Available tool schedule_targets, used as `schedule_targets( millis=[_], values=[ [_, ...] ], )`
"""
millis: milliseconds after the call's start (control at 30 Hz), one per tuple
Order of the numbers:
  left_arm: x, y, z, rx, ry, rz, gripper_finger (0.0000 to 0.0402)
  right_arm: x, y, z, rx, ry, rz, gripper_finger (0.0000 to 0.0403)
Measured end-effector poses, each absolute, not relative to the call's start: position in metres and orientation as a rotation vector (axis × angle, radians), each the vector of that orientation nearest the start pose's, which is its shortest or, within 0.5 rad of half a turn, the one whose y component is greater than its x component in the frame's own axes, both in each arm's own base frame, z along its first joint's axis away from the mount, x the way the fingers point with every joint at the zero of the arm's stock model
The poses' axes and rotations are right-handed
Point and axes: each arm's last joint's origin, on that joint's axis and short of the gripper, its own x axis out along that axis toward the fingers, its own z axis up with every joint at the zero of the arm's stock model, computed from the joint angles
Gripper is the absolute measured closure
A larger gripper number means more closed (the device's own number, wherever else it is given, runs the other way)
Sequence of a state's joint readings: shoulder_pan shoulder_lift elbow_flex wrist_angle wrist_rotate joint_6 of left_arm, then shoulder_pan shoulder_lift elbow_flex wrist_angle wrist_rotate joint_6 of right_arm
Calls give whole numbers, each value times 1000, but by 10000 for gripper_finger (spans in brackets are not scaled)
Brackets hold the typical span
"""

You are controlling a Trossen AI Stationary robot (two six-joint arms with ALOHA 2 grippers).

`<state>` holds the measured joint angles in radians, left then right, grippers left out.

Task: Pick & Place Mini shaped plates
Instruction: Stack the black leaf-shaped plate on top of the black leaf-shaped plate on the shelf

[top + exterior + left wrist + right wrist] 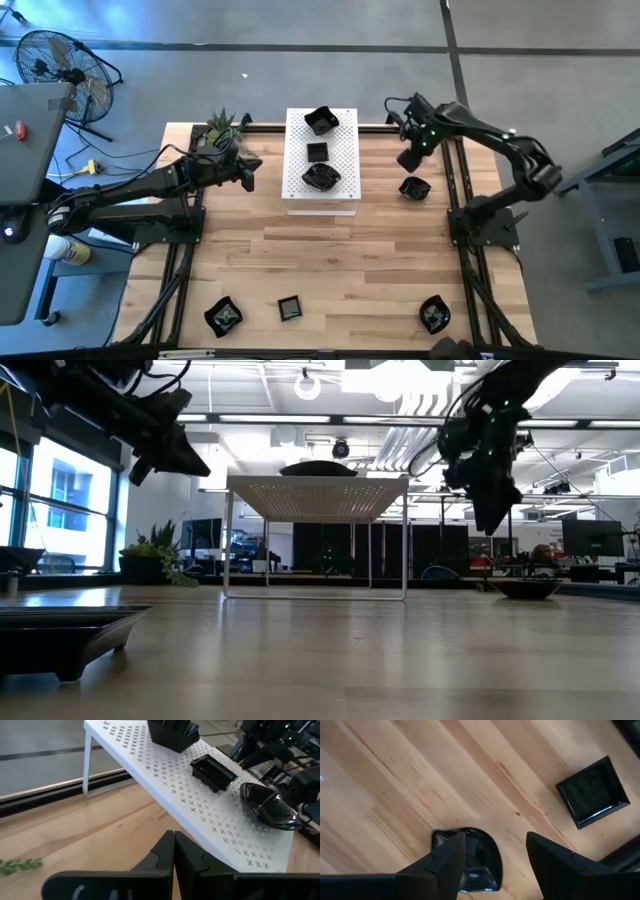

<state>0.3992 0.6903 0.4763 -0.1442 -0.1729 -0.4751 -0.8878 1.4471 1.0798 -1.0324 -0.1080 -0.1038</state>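
Field note, taken at the counter [330, 260], with the white perforated board [321, 165] as the landmark. Three mini shaped plates sat on the board: a deep-walled one [320, 120] at its far end, a small square one [317, 152] in the middle, a rounded wavy one [320, 177] at the near end. Another plate [415, 187] lay on the counter just right of the board, and the right tool [411, 158] hung just above it, fingers half open and gripping nothing; in the right wrist view that rounded plate [470, 857] showed below and between the parted fingers, with a square plate [593, 791] farther off. Three more plates lay well toward the near edge from the board: left [223, 316], centre [290, 307] and right [434, 313]. The left tool [246, 172] waited left of the board, fingers clenched together on nothing. Judgement on handling: the dishes looked glossy, rigid and light, likely slick under the pads and liable to chip if dropped. The rim seemed the sensible hold, one finger inside the wall and one outside, pinched across a straight or shallow stretch of the edge, not the wavy lobes.
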Motion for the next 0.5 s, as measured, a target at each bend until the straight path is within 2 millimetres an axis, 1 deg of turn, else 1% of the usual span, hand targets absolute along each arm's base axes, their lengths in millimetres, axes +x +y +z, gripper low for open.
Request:
schedule_targets(
  millis=[267, 500],
  values=[
    [143, 66, 241, -498, 255, 667, 402, 162, -213, 213, 522, 1393, -442, 208],
    [143, 66, 241, -497, 257, 671, 402, 165, -225, 193, 485, 1433, -371, 220]
  ],
)
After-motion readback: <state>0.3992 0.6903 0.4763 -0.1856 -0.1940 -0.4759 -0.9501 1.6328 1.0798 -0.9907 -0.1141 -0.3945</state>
